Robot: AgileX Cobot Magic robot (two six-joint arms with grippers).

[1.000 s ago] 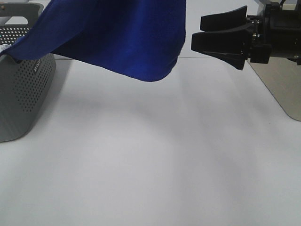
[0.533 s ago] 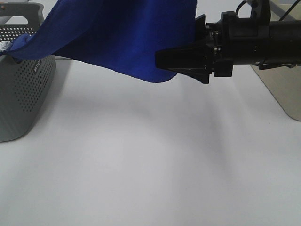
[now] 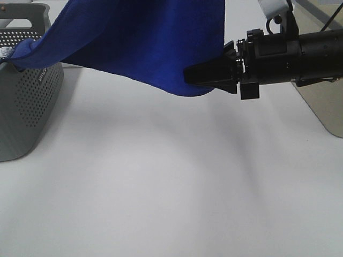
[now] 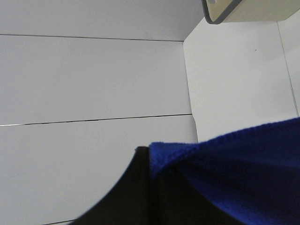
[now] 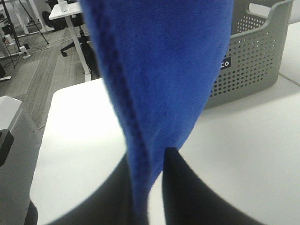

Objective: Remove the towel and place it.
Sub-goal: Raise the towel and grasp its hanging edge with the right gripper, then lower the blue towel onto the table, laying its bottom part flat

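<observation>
The royal-blue towel point(image 3: 139, 43) hangs lifted above the white table, one end still trailing into the grey perforated basket point(image 3: 27, 107) at the left. My right gripper point(image 3: 188, 75) reaches in from the right and is shut on the towel's lowest hanging corner. In the right wrist view the towel's point(image 5: 164, 61) hemmed edge runs down between the two black fingers of that gripper point(image 5: 149, 155). My left gripper is above the exterior view. Its wrist view shows a black finger point(image 4: 136, 187) pressed against a fold of the towel point(image 4: 243, 168), so it is shut on it.
A grey-beige box stands on the table at the right, under my right arm. The basket point(image 5: 253, 61) stands behind the towel in the right wrist view. White tabletop point(image 3: 161, 187) spreads below the hanging cloth.
My right gripper moved left from beside the towel to its lower corner, and its jaws went from wide open to shut on the cloth. The towel shifted slightly.
</observation>
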